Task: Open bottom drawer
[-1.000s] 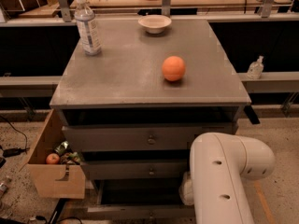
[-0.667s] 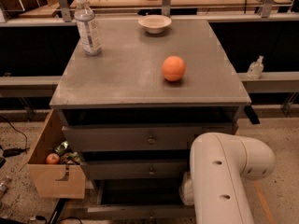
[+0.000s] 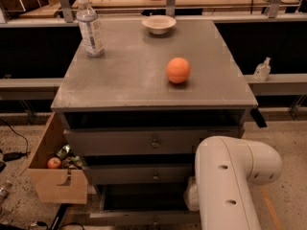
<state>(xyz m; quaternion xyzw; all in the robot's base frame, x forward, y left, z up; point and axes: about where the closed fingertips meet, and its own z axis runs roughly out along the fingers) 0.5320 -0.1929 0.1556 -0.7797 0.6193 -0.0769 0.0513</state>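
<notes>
The grey cabinet [image 3: 153,87] has three drawer fronts stacked under its top. The bottom drawer [image 3: 124,218] shows as a thin grey strip at the lower edge of the camera view, with a wide dark gap above it. Its knob sits right at the frame's edge. Above it are the middle drawer [image 3: 144,174] and the top drawer [image 3: 144,142], each with a small central knob. My white arm [image 3: 230,181] fills the lower right, in front of the cabinet's right side. The gripper is mostly hidden behind the arm, with a bit showing at the arm's left edge.
On the cabinet top stand a water bottle [image 3: 89,27], a white bowl [image 3: 159,24] and an orange [image 3: 178,70]. A cardboard box [image 3: 55,178] with an apple and other items sits on the floor at the left. A small bottle [image 3: 262,70] rests on a ledge at the right.
</notes>
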